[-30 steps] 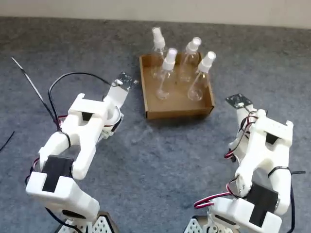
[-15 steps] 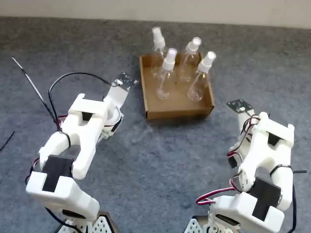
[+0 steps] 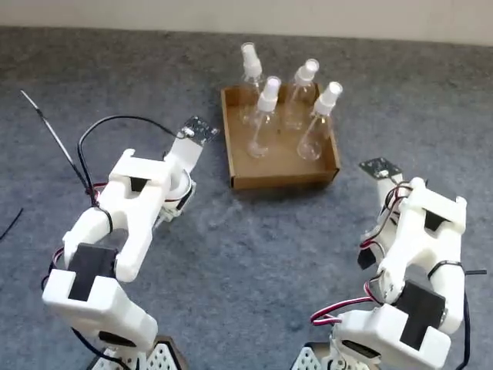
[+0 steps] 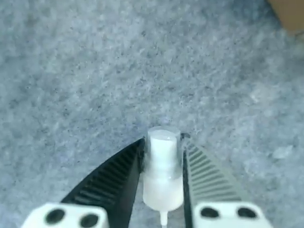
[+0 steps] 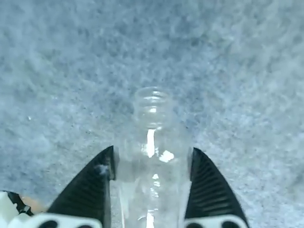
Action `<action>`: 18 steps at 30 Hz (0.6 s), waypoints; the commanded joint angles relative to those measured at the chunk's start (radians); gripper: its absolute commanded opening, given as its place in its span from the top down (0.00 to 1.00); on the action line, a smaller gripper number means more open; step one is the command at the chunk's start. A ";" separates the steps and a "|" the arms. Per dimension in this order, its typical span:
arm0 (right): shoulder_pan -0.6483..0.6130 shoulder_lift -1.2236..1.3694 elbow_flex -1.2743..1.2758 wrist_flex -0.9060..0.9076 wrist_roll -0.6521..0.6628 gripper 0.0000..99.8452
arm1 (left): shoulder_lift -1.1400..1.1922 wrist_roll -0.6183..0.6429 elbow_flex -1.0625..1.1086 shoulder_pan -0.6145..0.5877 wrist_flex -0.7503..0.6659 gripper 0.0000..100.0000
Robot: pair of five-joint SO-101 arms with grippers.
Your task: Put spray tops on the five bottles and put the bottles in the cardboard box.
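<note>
Four capped bottles [image 3: 264,116] in cardboard box [image 3: 281,182] | grey carpet [image 3: 254,254] | left tool [image 4: 162,138] clamps spray top [image 4: 162,171] | right tool [image 5: 152,150] clamps open bottle [image 5: 152,128]

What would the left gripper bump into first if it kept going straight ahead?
Probably the grey carpet. The left gripper, shut on a spray top, aims at it, with the cardboard box off to one side, though depth is unclear.

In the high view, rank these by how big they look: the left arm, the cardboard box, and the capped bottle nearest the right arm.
1. left arm, largest, though it is nearer the camera
2. cardboard box
3. capped bottle, smallest
</note>
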 commanded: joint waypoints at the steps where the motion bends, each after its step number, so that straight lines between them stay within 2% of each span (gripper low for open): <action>1: 0.010 -0.013 -0.088 0.016 0.003 0.99 | -0.007 0.008 -0.001 0.024 -0.008 0.94; 4: -0.001 -0.059 -0.140 0.067 -0.046 1.00 | -0.028 0.008 -0.031 0.021 0.020 1.00; 9: -0.087 -0.288 -0.182 0.077 -0.173 1.00 | -0.189 0.012 -0.165 0.012 0.224 1.00; 14: -0.286 -0.545 -0.131 -0.030 -0.394 1.00 | -0.447 0.032 -0.289 0.015 0.394 1.00; 18: -0.492 -0.642 -0.058 -0.108 -0.638 1.00 | -0.679 0.132 -0.340 0.013 0.420 1.00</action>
